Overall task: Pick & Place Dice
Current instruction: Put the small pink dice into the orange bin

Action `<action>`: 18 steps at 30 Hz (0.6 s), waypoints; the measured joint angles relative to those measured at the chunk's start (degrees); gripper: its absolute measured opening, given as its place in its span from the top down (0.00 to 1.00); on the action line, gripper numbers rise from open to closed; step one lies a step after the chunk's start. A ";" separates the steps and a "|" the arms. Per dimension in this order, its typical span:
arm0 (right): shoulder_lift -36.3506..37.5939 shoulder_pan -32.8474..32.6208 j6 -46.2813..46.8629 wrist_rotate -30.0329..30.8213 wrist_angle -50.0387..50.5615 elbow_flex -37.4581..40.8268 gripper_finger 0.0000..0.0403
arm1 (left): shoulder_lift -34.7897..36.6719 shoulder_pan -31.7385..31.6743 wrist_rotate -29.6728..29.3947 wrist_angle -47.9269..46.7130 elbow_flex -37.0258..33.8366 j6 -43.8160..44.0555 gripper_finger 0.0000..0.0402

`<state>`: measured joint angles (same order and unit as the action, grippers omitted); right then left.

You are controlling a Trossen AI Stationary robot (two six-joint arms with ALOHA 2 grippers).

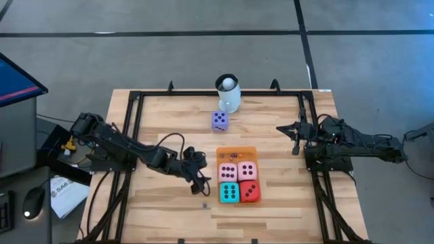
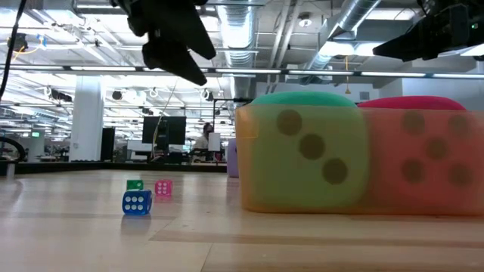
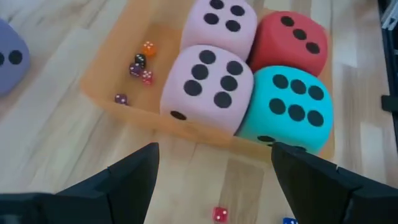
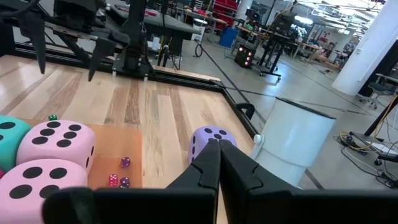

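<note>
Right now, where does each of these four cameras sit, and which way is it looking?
High view: above the table, looking straight down; both arms show, left gripper beside the orange bin.
Low view: at table-top height, looking level into the room; dark arm parts hang from above.
Left wrist view: on the left arm, looking down past its open fingers at the bin.
Right wrist view: on the right arm, looking across the table past its shut fingers.
Shared: both wrist views show the purple die and pink dice.
</note>
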<state>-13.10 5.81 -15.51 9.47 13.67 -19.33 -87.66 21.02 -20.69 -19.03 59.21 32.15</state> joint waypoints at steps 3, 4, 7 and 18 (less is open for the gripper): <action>0.00 0.02 0.00 0.00 0.00 0.00 1.00 | 0.00 0.46 -0.04 2.07 -2.06 -0.33 0.25; 0.00 0.00 0.00 0.00 0.00 0.00 1.00 | -0.01 0.48 0.00 2.34 -3.06 -0.20 0.25; 0.00 0.00 0.00 0.00 0.00 0.00 1.00 | -0.04 0.48 0.00 3.63 -5.59 -0.14 0.25; 0.00 0.00 0.02 0.00 0.00 0.00 1.00 | -4.17 0.45 2.29 14.83 -9.39 -0.65 0.25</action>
<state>-13.10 5.81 -15.49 9.47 13.67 -19.33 -91.83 21.47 -18.39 -4.20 49.82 31.51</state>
